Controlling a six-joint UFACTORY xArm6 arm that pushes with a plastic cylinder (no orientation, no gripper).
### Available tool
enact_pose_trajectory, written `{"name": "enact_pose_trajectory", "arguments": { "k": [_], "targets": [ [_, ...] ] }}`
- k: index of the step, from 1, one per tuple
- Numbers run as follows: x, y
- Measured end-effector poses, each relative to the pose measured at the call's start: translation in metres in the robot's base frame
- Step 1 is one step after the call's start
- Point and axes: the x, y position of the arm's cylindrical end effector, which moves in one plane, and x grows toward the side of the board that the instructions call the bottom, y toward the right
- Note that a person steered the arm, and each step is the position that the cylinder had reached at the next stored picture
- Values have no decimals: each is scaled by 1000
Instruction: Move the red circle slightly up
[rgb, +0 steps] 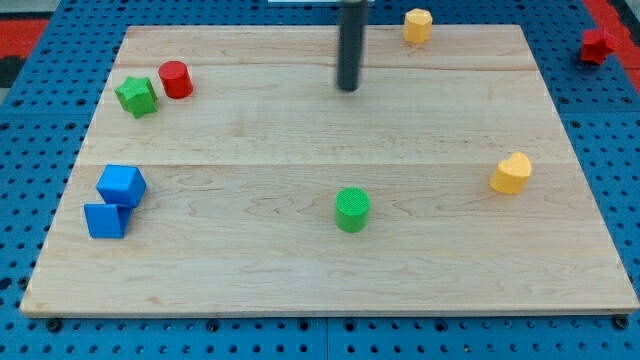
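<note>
Green plastic cylinder (352, 209) nearest; red plastic circle block (176, 79) beside green star block (136, 96); my gripperless, empty-handed tip (348, 88) well right of them.

Open board lies above the red circle (175, 79) — green star (136, 96) touching its left.

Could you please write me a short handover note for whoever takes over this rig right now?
My tip is moving low over bare board near the view's top centre, touching no block.
The red circle sits at the view's upper left, well to the left of my tip, with the green star close by on its lower left; whether the two touch cannot be told.
Done: nothing visible yet; the tip has not reached the red circle.
Left: bring the tip round below the red circle, probably from its lower right to avoid the green star, then nudge it a little toward the view's top.
</note>
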Motion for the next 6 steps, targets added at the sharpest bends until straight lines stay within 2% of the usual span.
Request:
{"name": "enact_pose_trajectory", "arguments": {
  "k": [1,2,3,4,5,6],
  "targets": [
    [104,-123],
    [195,-35],
    [190,43],
    [111,38],
    [76,-54],
    [151,-110]
  ]
}}
